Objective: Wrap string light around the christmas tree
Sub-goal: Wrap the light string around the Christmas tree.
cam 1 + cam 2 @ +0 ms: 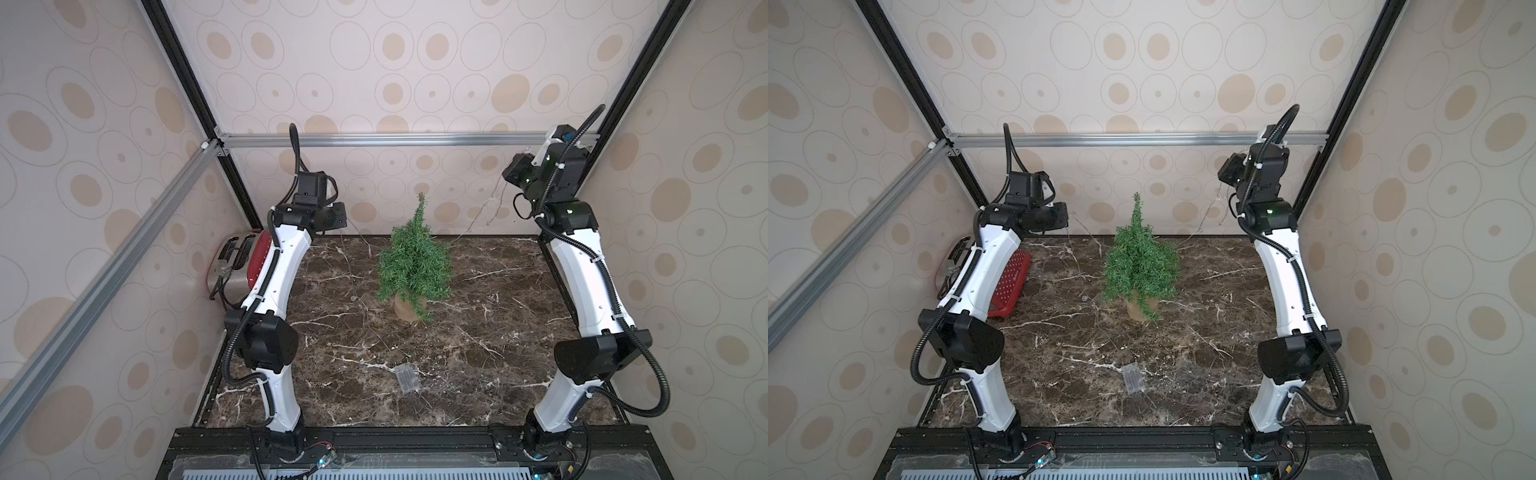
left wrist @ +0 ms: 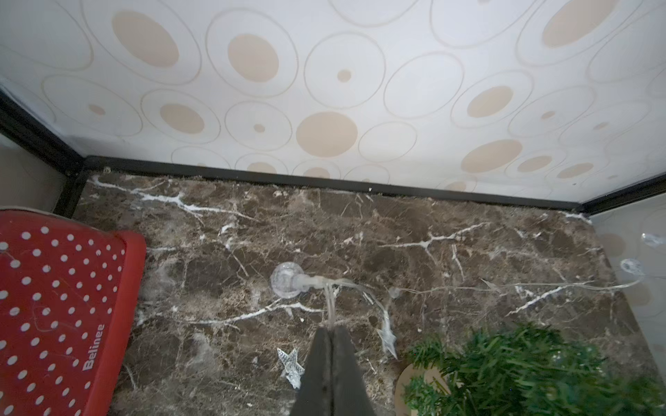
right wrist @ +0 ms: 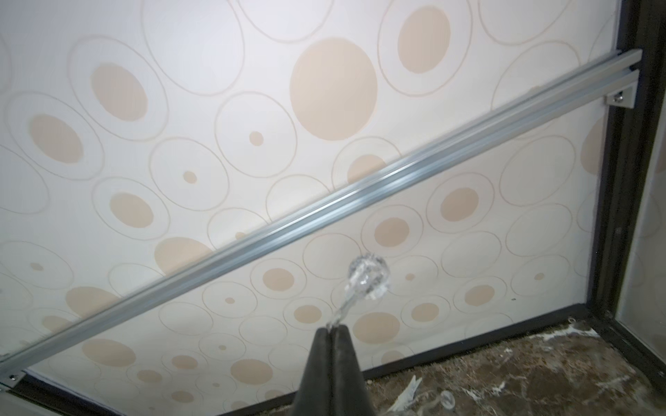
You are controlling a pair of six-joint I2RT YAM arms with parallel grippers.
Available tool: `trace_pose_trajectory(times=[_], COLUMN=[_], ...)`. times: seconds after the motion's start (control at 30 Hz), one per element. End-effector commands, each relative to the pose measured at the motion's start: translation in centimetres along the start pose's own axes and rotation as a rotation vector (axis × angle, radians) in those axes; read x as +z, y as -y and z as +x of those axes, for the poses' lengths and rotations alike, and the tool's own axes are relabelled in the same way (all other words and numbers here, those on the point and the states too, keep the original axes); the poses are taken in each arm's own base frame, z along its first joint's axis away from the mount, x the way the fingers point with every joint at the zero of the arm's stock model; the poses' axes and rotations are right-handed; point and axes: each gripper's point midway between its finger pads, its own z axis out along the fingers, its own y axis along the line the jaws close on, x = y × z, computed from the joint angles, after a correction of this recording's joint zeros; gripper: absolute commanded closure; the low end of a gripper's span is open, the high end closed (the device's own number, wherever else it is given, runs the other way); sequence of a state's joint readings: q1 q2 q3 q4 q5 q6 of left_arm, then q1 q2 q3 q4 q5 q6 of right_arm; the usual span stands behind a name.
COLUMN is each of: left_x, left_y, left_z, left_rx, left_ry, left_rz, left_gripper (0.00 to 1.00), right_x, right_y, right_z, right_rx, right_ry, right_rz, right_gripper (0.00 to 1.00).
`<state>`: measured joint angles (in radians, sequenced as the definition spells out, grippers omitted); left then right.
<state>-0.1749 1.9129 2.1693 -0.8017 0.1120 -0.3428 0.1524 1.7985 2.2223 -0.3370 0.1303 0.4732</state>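
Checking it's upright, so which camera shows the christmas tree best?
A top view: the christmas tree shows whole, tip to tan base, and both top views give it alike. The left wrist view catches only blurred lower branches and part of the base; the right wrist view shows none of it.

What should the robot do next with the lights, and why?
Probably bring the right gripper forward and down around the christmas tree. It and the left gripper both pinch the string light, whose strand seems to run behind the tree, not around it.
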Motion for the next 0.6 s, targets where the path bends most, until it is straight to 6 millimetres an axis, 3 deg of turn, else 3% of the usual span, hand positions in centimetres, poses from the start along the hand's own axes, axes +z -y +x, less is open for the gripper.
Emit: trace_pose_trajectory(times=[0.0,0.13,0.33,0.57], left_x=[-2.1,-4.5,-9.8,-14.9], left_y=[1.0,1.9,3.4,5.5], left_z=[-1.7,-3.5,-5.1,-3.5], left_rx=[-0.023,-0.038,-0.063,-0.08], left_ry=[0.043,0.101,0.191,0.221], left_rz=[0.042,0.08,0.167,0.32], left_gripper=[1.0,1.0,1.0,1.0], right_x=[-2.9,-5.6,-11.4,-17.3], right_y=[-2.9,-4.8,-7.5,-9.2], right_z=[-5.1,-7.5,-9.1,-6.7], right_rx=[0.031,0.027,-0.013,-0.036], right_ry=[0.11,0.145,0.137,0.035], right_rz=[-0.077,-0.142,-0.244,-0.348], right_gripper=[1.0,1.0,1.0,1.0])
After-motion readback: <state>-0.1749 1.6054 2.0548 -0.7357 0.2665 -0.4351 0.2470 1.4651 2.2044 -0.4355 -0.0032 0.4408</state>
